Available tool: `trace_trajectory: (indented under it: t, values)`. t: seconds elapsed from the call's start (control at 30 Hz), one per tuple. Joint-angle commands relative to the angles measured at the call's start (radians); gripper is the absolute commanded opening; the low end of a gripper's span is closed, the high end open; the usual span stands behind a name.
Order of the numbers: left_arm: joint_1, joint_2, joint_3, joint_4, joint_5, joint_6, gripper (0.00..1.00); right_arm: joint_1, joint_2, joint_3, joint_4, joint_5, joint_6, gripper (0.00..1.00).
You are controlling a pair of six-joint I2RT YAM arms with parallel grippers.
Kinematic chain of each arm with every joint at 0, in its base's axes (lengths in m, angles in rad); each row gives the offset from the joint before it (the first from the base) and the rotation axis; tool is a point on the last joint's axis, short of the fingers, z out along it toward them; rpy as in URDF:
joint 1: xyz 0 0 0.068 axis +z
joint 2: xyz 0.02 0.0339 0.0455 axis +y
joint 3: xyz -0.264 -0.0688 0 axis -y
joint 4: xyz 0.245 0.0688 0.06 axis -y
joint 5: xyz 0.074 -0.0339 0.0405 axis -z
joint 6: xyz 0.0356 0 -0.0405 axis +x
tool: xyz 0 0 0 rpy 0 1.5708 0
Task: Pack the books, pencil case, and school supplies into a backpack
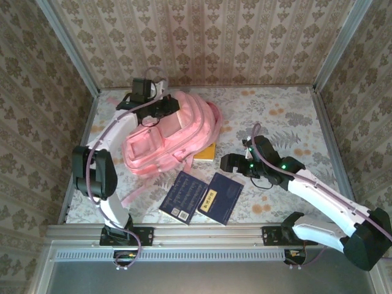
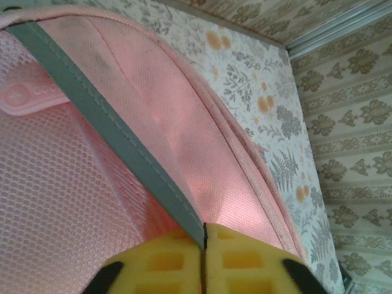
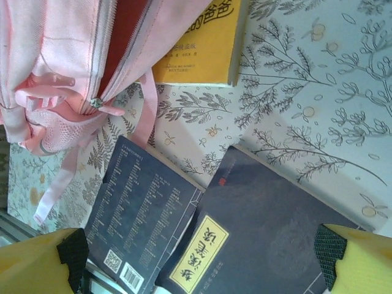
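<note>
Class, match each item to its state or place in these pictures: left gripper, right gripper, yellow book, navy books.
1 left gripper
2 right gripper
3 yellow book
4 navy books

A side by side on the table
B open over a navy book
C shut on the backpack's trim
D partly under the backpack

Pairs: 1-C, 2-B, 3-D, 4-A

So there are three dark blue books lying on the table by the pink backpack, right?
Not quite. Only two dark blue books lie on the table by the pink backpack: the left dark blue book and the right dark blue book. The third is a yellow book. The top external view shows this.
</note>
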Motion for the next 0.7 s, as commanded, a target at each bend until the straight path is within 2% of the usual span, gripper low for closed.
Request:
trace_trajectory:
  t: [0.0, 0.03, 0.07, 0.2, 0.37, 0.47, 0.57, 0.67]
  values:
    - [-0.031, 0.029, 0.037, 0.000, 0.035, -0.034, 0.24, 0.006, -0.075, -0.039, -0.034, 0.020, 0.066, 0.96]
    - [-0.041, 0.013, 0.034, -0.006, 0.029, -0.039, 0.37, 0.006, -0.088, -0.035, -0.048, 0.024, 0.067, 0.96]
    - [-0.050, -0.008, 0.026, -0.019, 0.003, -0.041, 0.44, 0.006, -0.094, -0.024, -0.074, 0.035, 0.063, 0.96]
    - [-0.055, -0.142, -0.022, -0.056, -0.120, -0.042, 0.55, 0.007, -0.103, 0.027, -0.164, 0.086, 0.042, 0.95]
    - [-0.058, -0.327, -0.114, -0.124, -0.220, -0.060, 0.59, 0.010, -0.080, 0.055, -0.206, 0.106, -0.003, 0.95]
    - [-0.074, -0.464, -0.222, -0.129, -0.252, -0.100, 0.58, 0.010, -0.042, 0.071, -0.213, 0.114, -0.038, 0.95]
    - [-0.123, -0.594, -0.325, -0.160, -0.266, -0.116, 0.57, 0.011, -0.014, 0.070, -0.192, 0.115, -0.056, 0.95]
    - [-0.182, -0.688, -0.389, -0.247, -0.269, -0.097, 0.57, 0.012, -0.001, 0.040, -0.122, 0.064, -0.066, 0.94]
